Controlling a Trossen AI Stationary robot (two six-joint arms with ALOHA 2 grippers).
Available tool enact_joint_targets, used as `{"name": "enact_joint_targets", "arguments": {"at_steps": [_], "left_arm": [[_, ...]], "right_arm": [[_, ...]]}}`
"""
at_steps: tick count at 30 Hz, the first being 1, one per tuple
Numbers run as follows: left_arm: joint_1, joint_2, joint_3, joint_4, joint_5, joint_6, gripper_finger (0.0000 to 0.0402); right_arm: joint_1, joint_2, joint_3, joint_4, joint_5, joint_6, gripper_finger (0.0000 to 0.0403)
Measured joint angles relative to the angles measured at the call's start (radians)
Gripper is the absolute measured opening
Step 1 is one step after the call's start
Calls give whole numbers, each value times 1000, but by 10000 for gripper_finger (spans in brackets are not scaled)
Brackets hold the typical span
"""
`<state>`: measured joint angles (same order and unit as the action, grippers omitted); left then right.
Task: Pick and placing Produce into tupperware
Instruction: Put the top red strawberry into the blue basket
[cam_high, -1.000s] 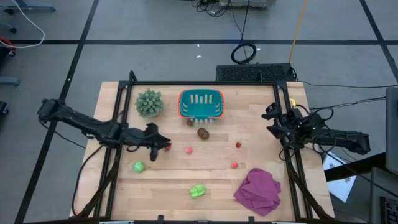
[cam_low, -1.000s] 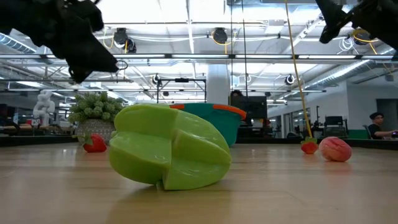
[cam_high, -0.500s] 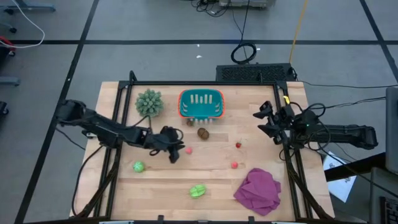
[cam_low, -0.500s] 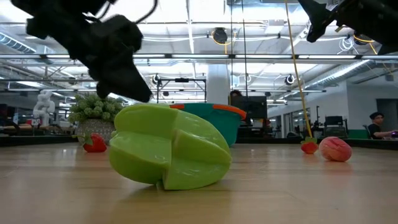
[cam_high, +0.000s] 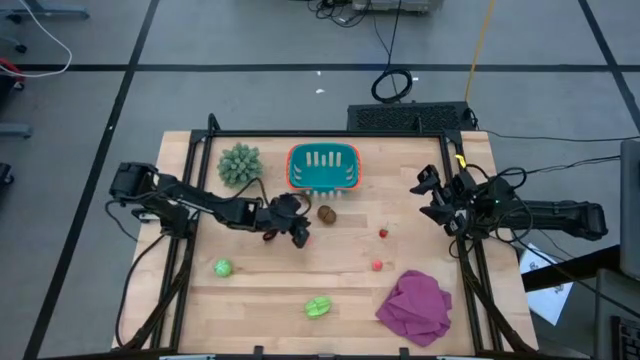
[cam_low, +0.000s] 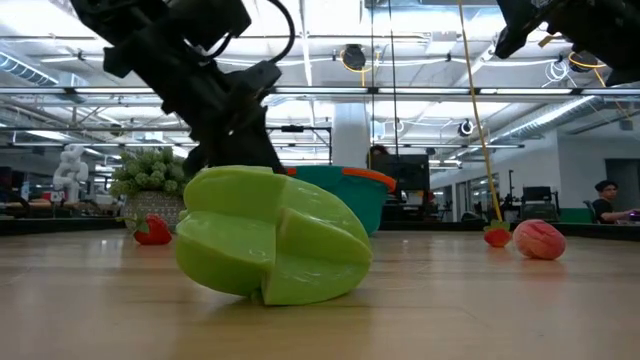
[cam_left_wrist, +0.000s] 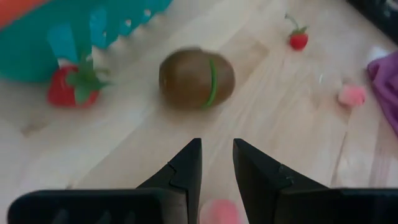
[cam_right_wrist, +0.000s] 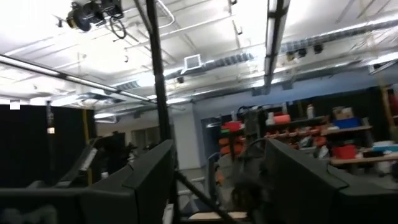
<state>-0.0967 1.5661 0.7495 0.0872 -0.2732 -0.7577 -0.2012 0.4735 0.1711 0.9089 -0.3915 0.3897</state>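
no readable text, no labels, no brand marks, no numbers, no signs on anything in view

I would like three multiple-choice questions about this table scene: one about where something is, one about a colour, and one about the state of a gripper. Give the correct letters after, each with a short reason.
1. Where does the spiky green plant stand?
A. inside the tupperware
B. beside the tupperware, on the left arm's side
C. on the magenta cloth

2. What colour is the crumpled cloth on the table?
A. magenta
B. yellow
C. white

3. How does the right gripper stand?
A. shut on a red fruit
B. shut on the cloth
C. open and holding nothing

Answers:
1. B, since the high view shows the plant on the wood next to the tub, on the picture's left.
2. A, since the high view shows it magenta.
3. C, since the right wrist view shows its fingers spread with only the room between them.
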Motion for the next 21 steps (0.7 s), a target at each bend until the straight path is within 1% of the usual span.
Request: {"name": "enact_joint_targets", "arguments": {"at_steps": [8, 12, 16, 21], "left_arm": [[3, 0, 2, 129, 11, -15, 93], [-9, 0, 2, 123, 11, -13, 93], [-39, 0, 2, 146, 12, 67, 93], [-63, 0, 1, 260, 10, 152, 93]], "right_arm": [[0, 0, 0, 0, -14, 29, 242], [0, 0, 0, 0, -17, 27, 242], [0, 0, 1, -1, -32, 17, 242], [0, 0, 1, -1, -32, 14, 242]]}}
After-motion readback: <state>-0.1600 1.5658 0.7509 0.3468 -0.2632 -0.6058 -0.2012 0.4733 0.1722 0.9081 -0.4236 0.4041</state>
